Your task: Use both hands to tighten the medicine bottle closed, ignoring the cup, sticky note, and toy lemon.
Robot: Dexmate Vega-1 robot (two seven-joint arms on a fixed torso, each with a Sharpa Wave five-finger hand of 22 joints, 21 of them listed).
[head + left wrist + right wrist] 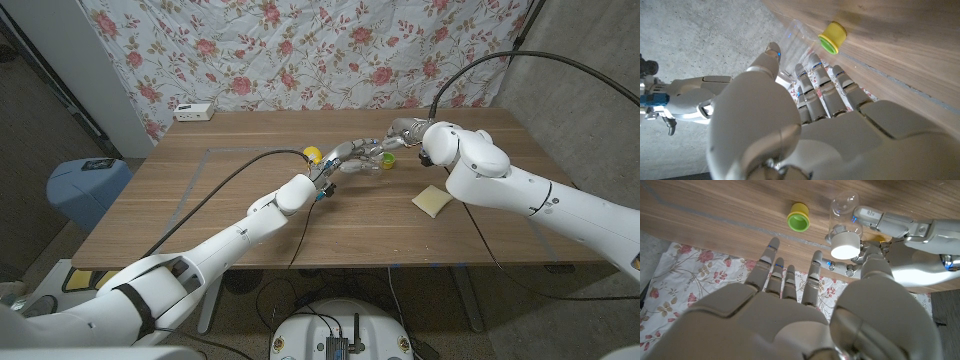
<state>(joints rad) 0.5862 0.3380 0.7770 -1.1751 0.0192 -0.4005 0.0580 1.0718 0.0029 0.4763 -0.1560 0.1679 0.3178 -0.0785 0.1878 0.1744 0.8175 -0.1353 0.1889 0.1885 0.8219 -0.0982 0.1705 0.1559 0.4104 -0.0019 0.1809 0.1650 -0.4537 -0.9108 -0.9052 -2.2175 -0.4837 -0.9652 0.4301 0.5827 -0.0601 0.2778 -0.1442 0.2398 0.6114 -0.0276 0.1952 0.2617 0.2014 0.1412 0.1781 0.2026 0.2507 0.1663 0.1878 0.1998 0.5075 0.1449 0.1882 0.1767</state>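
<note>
The sticky note (433, 200) lies nearest on the worktop (200, 230), well apart from the work, and is best left untouched. Beyond it, at mid-worktop, the medicine bottle (844, 215) is held up between the two hands, clear plastic with a white cap (845, 245). In the right wrist view the left hand (345, 157) is seen reaching to the bottle's body, its fingers (875, 216) against the clear wall, so the body is judged to be held by that hand. The right hand (408, 130) sits at the cap end; its thumb looks to be beside the cap, while the other fingers (785, 275) are spread open and straight. Whether the cap is truly pinched cannot be told.

For the step to go well, the body should be kept still by the left hand while the cap is turned by the right, with the cap kept square to the neck so that cross-threading is avoided. A firmer closing of the right fingers around the cap is probably needed first. Just beyond, the cup (799, 219) and the toy lemon (312, 154) should not be struck.
</note>
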